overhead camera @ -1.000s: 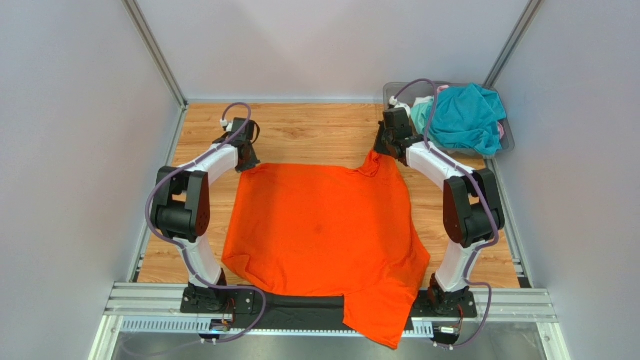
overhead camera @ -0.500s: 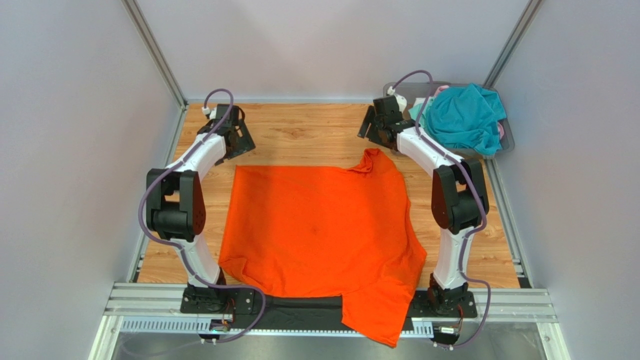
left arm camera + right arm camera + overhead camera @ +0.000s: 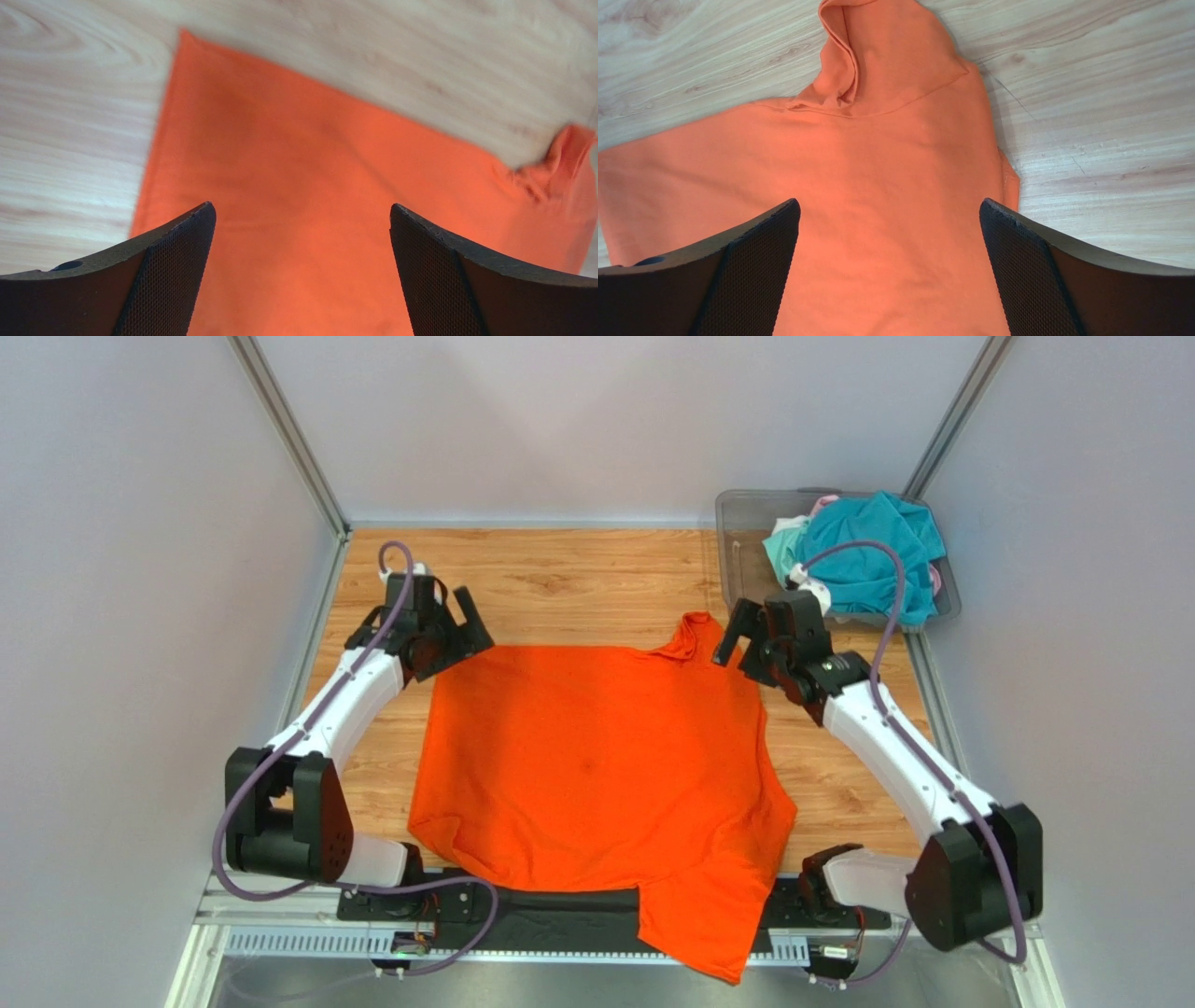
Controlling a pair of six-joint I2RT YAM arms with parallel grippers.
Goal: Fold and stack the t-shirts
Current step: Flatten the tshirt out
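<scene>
The bright orange t-shirt [image 3: 603,770] lies spread flat on the wooden table, with a small raised fold at its far right corner [image 3: 692,634]. One near corner hangs over the table's front edge. My left gripper [image 3: 456,634] hovers open above the shirt's far left corner [image 3: 210,77], nothing between its fingers. My right gripper [image 3: 745,647] is open over the far right part of the shirt [image 3: 878,161], also empty. In the wrist views the left gripper [image 3: 302,210] and right gripper [image 3: 889,206] have orange cloth and bare wood below them. A teal t-shirt [image 3: 870,560] lies heaped in the bin.
The clear grey bin [image 3: 737,511] stands at the back right corner, holding the teal shirt with bits of pale mint [image 3: 786,546] and pink [image 3: 825,501] fabric. Grey walls enclose the table on three sides. Bare wood [image 3: 589,581] shows beyond the shirt.
Both grippers went from shut on the shirt's far corners to open and let it go. Both arms then drew back toward the near side; the shirt settled flat.
</scene>
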